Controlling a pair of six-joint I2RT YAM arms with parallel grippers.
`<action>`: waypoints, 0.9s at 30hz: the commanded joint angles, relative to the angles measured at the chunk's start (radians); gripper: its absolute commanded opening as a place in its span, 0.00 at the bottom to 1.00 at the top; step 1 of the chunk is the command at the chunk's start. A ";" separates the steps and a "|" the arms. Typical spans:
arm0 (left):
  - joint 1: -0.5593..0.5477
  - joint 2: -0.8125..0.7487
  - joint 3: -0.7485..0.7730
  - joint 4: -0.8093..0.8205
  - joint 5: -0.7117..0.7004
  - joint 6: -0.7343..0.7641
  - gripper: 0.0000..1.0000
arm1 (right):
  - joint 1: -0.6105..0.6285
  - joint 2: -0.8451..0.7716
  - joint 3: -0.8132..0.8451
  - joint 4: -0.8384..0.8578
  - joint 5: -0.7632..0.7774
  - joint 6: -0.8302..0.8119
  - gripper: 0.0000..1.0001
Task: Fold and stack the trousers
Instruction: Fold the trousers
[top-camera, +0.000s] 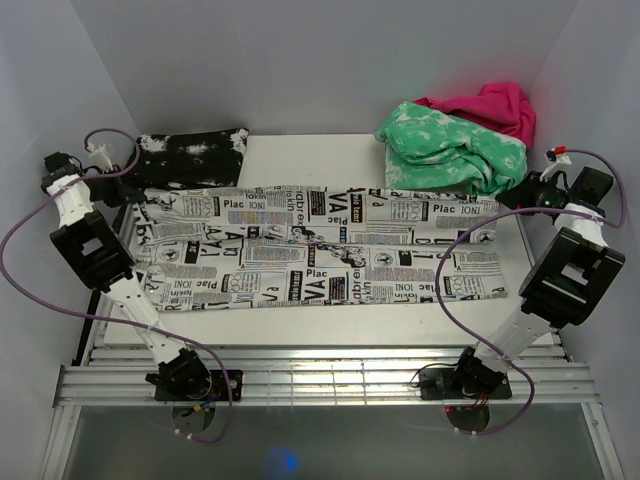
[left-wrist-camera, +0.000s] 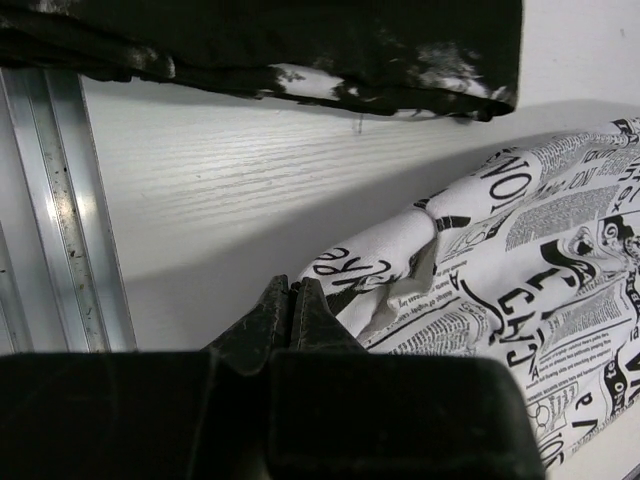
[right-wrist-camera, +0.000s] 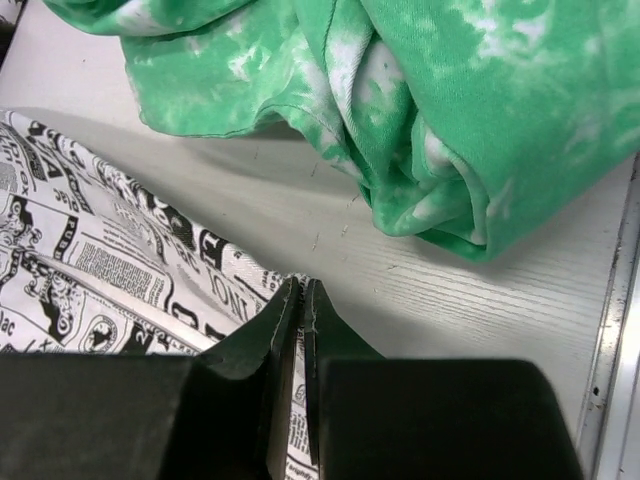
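The trousers, white with black newspaper print, stretch across the table, their back edge held up off it by both grippers, with both legs running left to right. My left gripper is at their far left corner. In the left wrist view its jaws are pressed shut at the cloth's edge, and the trousers pucker and lift beside them. My right gripper is at the far right corner. In the right wrist view it is shut with printed cloth showing between the fingers, and the trousers spread to the left.
A black white-speckled folded garment lies at the back left, just past the left gripper. A green-and-white mottled garment sits at the back right, close to the right gripper, with a pink cloth behind. Metal rails edge the white table.
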 joint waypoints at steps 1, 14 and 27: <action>0.059 -0.171 -0.043 0.057 0.091 0.094 0.00 | -0.049 -0.064 0.041 -0.022 -0.061 -0.071 0.08; 0.166 -0.458 -0.397 0.181 0.289 0.307 0.00 | -0.148 -0.103 0.084 -0.149 -0.158 -0.266 0.08; 0.120 -0.393 -0.467 0.572 0.280 0.076 0.00 | -0.110 0.008 0.144 0.098 -0.156 -0.015 0.08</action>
